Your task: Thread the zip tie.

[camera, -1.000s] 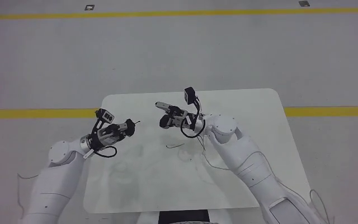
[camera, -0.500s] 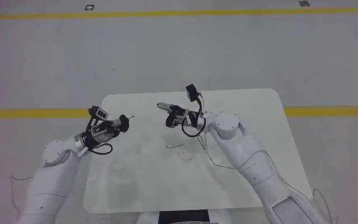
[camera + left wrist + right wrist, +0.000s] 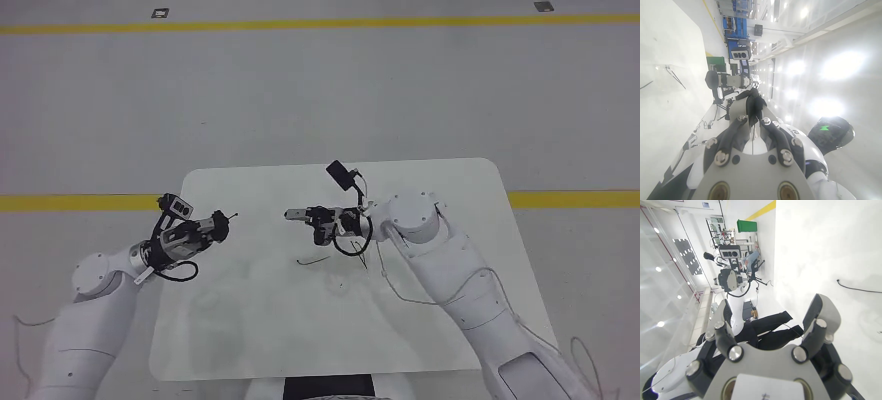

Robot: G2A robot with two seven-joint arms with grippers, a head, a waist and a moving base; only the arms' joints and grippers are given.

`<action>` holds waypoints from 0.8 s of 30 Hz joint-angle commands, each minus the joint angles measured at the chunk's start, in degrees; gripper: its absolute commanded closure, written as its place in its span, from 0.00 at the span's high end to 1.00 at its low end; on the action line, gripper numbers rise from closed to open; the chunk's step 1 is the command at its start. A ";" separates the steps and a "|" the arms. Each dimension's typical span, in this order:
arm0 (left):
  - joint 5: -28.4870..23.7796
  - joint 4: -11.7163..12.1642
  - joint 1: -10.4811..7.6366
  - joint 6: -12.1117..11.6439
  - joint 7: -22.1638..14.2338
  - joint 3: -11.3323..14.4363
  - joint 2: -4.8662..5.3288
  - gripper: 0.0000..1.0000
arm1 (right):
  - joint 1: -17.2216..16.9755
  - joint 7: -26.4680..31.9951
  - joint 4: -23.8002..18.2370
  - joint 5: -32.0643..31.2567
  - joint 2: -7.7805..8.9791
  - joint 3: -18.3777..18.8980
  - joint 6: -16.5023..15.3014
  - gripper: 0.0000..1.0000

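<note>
Black zip tie (image 3: 753,106) sits clamped in the left gripper (image 3: 220,223), its tip poking out toward the middle of the white table (image 3: 450,200), while a second zip tie (image 3: 313,260) lies flat between the arms, nearer the right gripper (image 3: 298,214), whose jaws stand wide apart.

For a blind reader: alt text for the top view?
Above a white table, the left gripper is shut on a thin black zip tie and the right gripper is open opposite it. A second tie lies on the table.
</note>
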 commanded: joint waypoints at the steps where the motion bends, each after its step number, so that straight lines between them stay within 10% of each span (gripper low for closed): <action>1: 0.00 0.00 0.00 0.00 0.00 0.00 0.00 0.00 | -0.27 -0.68 -0.36 -1.00 0.08 -0.35 -0.44 1.00; 13: 0.00 0.00 0.00 0.00 0.00 0.00 0.00 0.00 | 3.13 18.78 -3.57 -24.06 2.55 -1.63 0.01 1.00; 24: 0.00 0.00 0.00 0.00 0.00 0.00 0.00 0.00 | 3.08 19.47 -4.09 -24.24 2.44 -1.77 0.01 1.00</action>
